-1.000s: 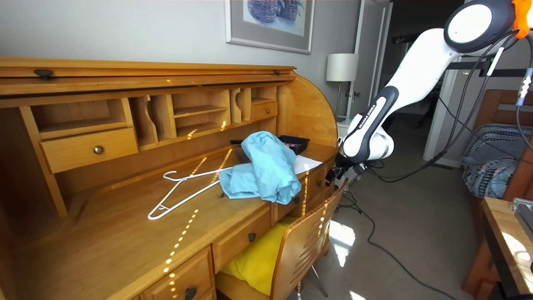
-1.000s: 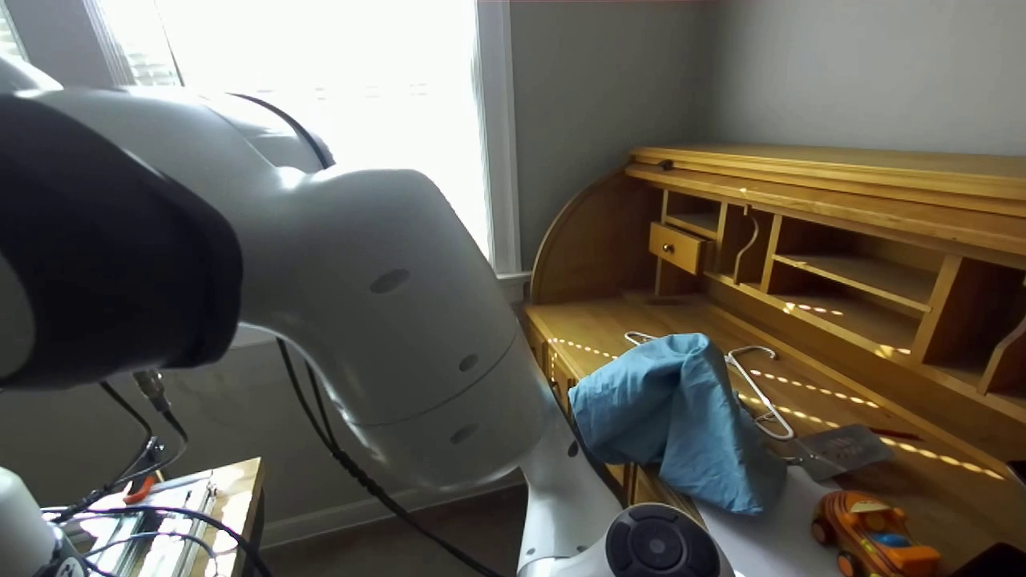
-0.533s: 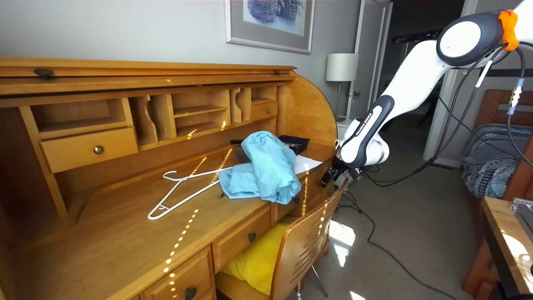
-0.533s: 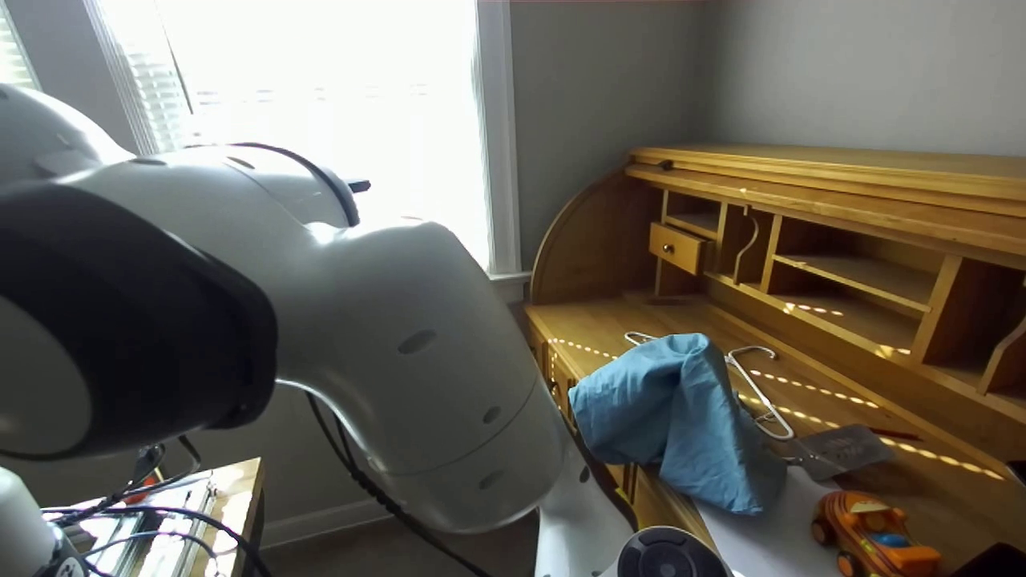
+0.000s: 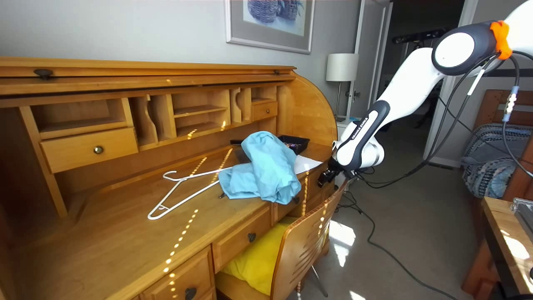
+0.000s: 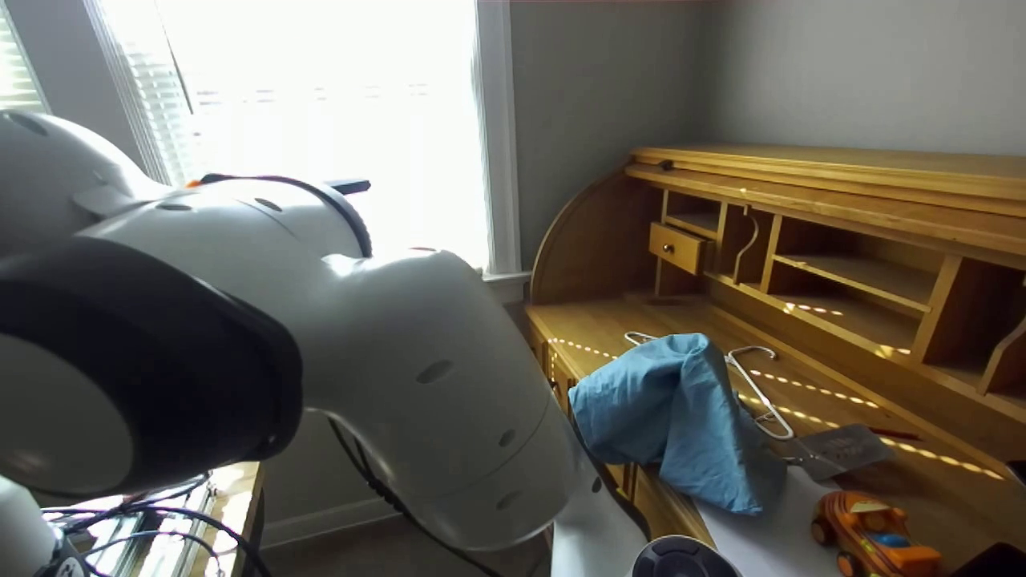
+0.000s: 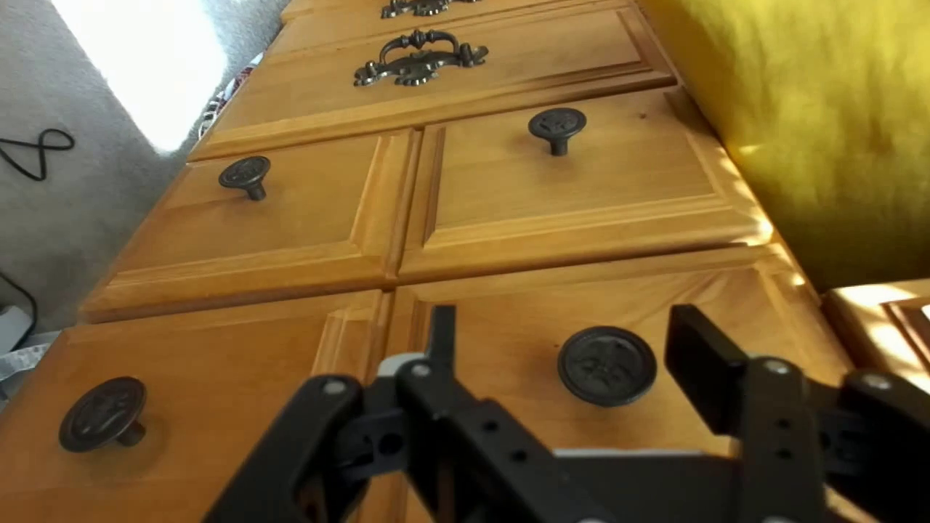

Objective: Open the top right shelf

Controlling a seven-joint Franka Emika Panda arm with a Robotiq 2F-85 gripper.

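Wrist view: well left of the yellow cushion (image 7: 806,131), we see two dark embossed knobs (image 7: 100,414) | left of the cushion, nearer, our gripper (image 7: 563,330) has fingers spread wide, either side of a round drawer knob (image 7: 607,367), holding nothing | below-left of the cushion, the top right desk drawer (image 7: 581,309) sits closed behind that knob

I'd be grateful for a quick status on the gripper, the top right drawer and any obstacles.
Gripper open. Top right drawer apparently shut; a knob shows between the jaws, ungripped. Chair close by, might crowd the pull.
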